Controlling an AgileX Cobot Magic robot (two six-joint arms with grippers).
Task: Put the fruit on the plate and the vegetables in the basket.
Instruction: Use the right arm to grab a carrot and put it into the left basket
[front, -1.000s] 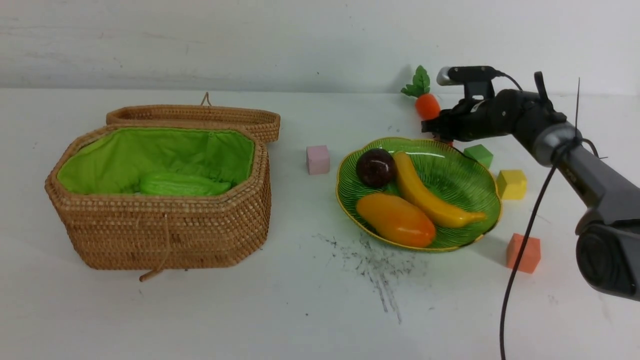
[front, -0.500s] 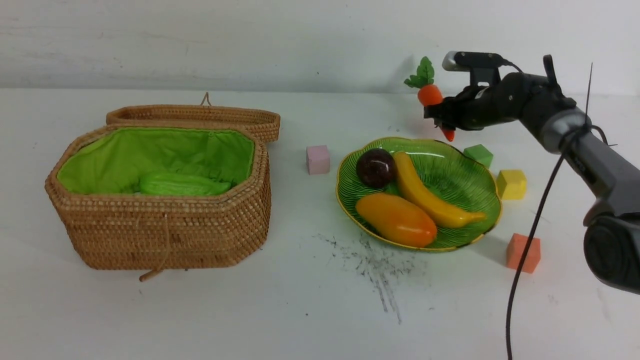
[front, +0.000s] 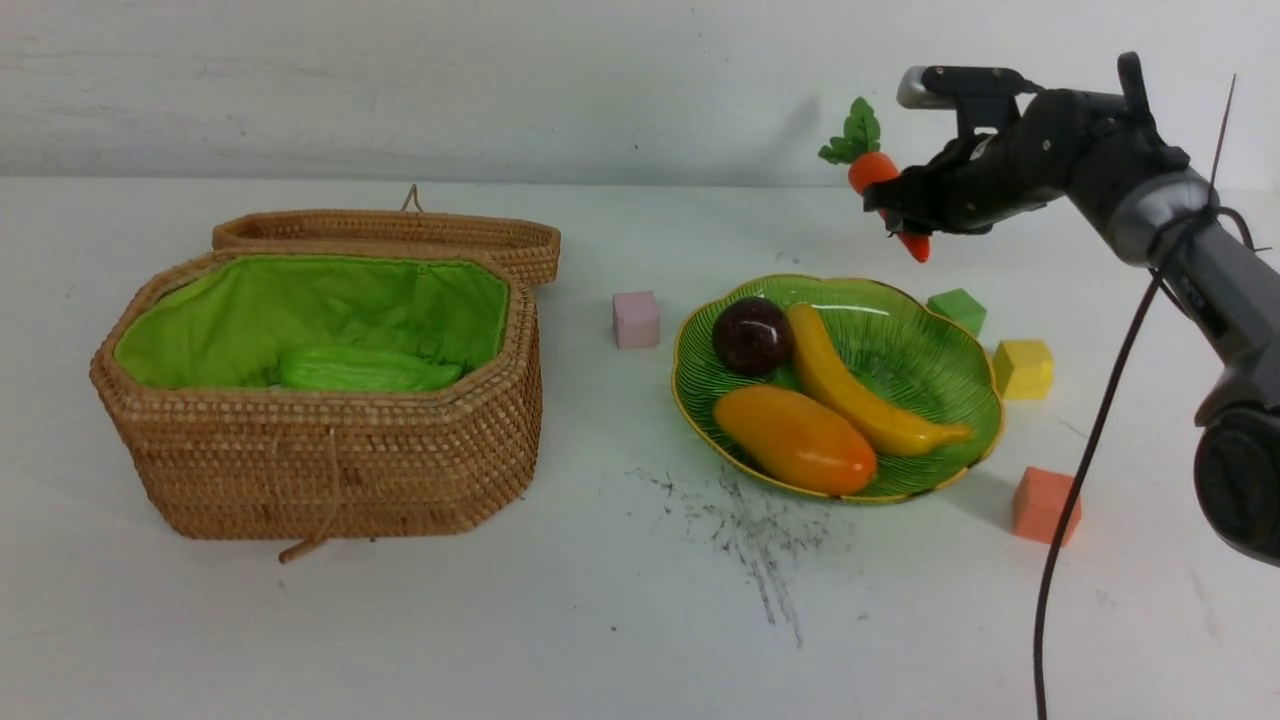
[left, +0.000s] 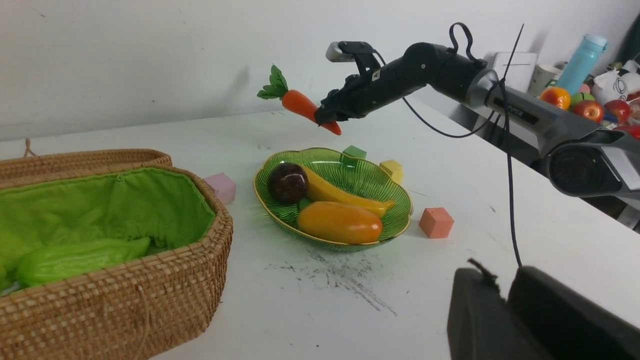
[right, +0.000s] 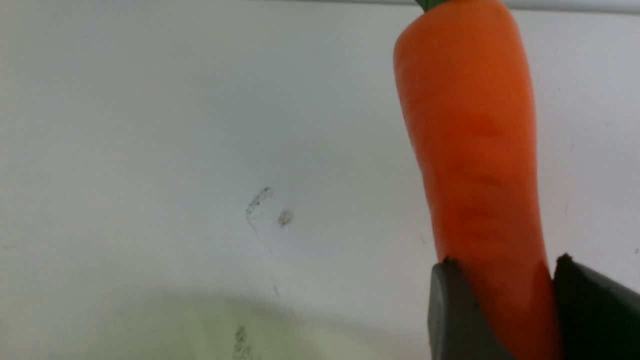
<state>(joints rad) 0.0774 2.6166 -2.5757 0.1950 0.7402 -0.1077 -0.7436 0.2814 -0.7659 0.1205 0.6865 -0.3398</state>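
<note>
Starting at your left, the basket (front: 320, 400) sits with its lid (front: 390, 235) flipped back behind it, so the green-lined mouth stands fully open from above. You see the gourd (front: 368, 370) lying inside along the near wall; the radish cannot be made out from the front view. Between the basket's right edge and the plate (front: 960, 395) there is a bare strip of table (front: 620, 600), broken only by the pink cube (front: 636, 319) toward the back and dark scuff marks nearer you.

On the plate, the mangosteen (front: 752, 335), banana (front: 860, 385) and mango (front: 795, 440) lie close together, filling most of the dish inside its scalloped rim. A green cube (front: 957, 309) and yellow cube (front: 1023, 368) sit just off its far right edge, an orange cube (front: 1046, 505) nearer you.

Your right gripper (front: 900, 215) hangs in the air behind and above the plate's back rim, clenched on the carrot (front: 880, 180) near its pointed tip, leaves tilted up and left. The carrot is clear of the table and plate.

Your left gripper (left: 505, 310) shows only in its wrist view, its fingers pressed nearly together with nothing between them.
</note>
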